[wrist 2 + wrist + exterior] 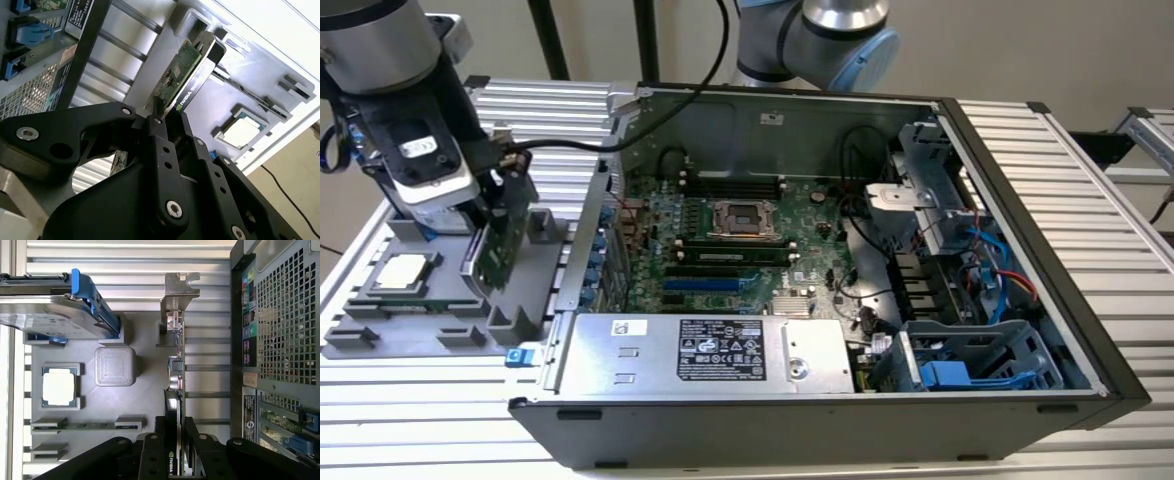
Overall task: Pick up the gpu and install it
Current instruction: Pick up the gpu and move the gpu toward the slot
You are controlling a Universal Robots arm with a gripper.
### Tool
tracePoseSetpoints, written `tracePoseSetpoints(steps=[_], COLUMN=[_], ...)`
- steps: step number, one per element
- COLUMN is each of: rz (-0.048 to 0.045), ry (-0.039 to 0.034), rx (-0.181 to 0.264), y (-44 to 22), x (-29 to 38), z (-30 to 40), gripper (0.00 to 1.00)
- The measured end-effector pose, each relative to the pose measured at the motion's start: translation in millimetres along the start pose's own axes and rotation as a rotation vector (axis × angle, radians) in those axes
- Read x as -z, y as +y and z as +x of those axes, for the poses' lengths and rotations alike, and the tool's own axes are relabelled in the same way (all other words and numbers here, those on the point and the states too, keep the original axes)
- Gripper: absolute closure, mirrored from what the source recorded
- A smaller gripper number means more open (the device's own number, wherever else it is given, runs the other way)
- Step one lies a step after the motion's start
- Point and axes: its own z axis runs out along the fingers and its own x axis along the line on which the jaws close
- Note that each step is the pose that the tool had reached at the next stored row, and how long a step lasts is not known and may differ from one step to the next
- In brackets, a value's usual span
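- The hand (494, 200) is seen in the upper left of the exterior view, above a grey tray (400, 335) that lies on the slatted metal desk (427, 425).
- In both wrist views the hand (169, 119) (175, 429) is clamped on the graphics card (184, 75) (175, 371), one black finger (160, 432) pressed to each face.
- The graphics card (494, 250) is held upright on its edge over the tray, just beside the outer wall of the open computer case (720, 432), towards the exterior view's left.
- Whether the card's lower edge rests in the tray's slot or is clear of it cannot be told.
- A silver bracket (179, 287) is seen at the far end of the card in the first wrist view.
- A small square silver chip (400, 272) (59, 388) (242, 131) is seated in a recess of the tray, apart from the card.
- A hard drive (55, 320) with blue clips is seen standing at the tray's end in the first wrist view.
- Inside the case, a green motherboard (720, 250) is exposed in the middle of the exterior view, with a silver power supply (707, 350) below it.
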Motion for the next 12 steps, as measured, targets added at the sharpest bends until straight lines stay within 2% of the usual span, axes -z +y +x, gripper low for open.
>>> tracePoseSetpoints(steps=[12], rz=[0.0001], ry=[0.0001], rx=[0.000], y=[0.4], x=[5.5], z=[-0.1], gripper=[1.00])
